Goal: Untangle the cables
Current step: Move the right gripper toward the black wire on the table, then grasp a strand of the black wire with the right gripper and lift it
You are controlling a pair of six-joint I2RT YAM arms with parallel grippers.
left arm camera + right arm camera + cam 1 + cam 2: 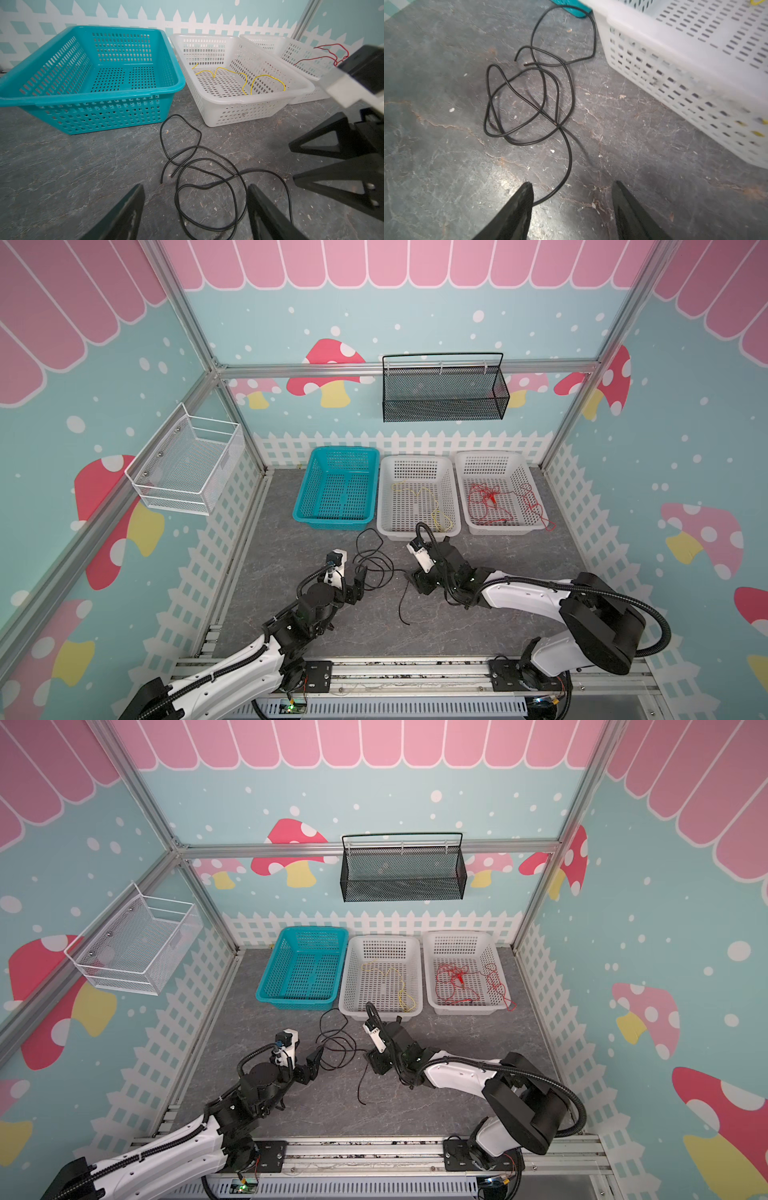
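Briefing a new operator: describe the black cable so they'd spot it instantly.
Three baskets line the back of the grey table. Before the teal basket and middle white basket lies the black cable, looped on the tabletop. Unlike the yellow cable and red cable, it's in no basket.

teal basket [93, 97]: glossy perforated plastic | black cable [571, 158]: smooth matt sheath | table [62, 166]: stone-look, slight sheen

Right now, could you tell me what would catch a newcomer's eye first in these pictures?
A thin black cable lies in loose tangled loops on the grey marbled table, between the left gripper and right gripper, both open. Behind it stand three perforated plastic baskets: an empty teal basket, the middle white basket holding a thin yellow wire, and the outer white basket with a tangled red wire spilling over its rim.
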